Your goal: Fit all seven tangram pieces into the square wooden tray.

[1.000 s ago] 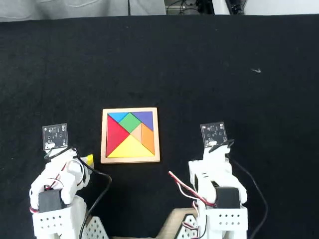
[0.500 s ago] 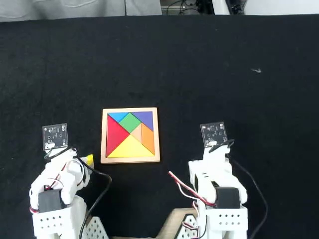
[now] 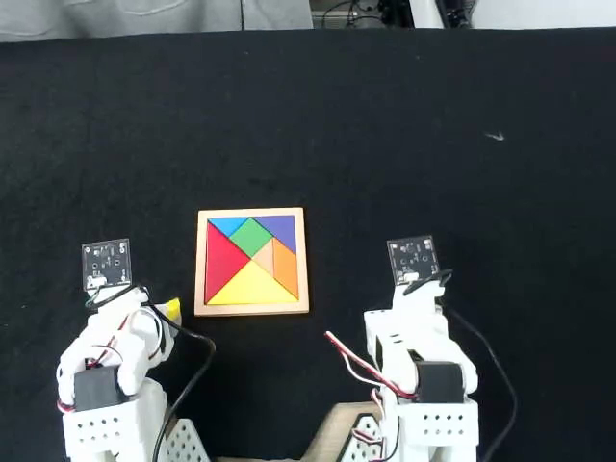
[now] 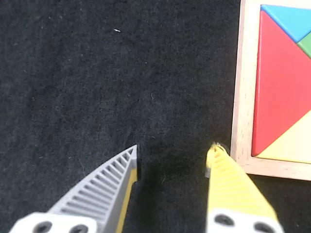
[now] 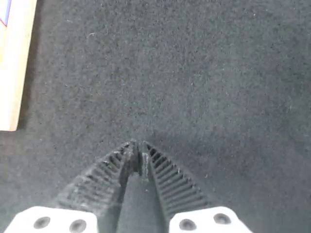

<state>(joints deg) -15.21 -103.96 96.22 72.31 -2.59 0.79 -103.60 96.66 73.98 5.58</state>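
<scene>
The square wooden tray [image 3: 252,310] lies on the black cloth between the two arms, holding coloured tangram pieces [image 3: 252,262] that lie flat and cover its inside. In the left wrist view my left gripper [image 4: 172,154] is open over bare cloth, its yellow fingertip [image 4: 216,151] close beside the tray's corner [image 4: 241,160], where the red piece [image 4: 279,82] and a yellow one [image 4: 289,19] show. My right gripper [image 5: 137,147] is shut with nothing in it, over the cloth a short way from the tray's edge [image 5: 17,63]. Both arms sit folded back near their bases.
The left arm's base [image 3: 101,404] and the right arm's base [image 3: 423,395] stand at the table's near edge. Cables trail beside each. Black cloth [image 3: 404,125] stretches wide beyond the tray.
</scene>
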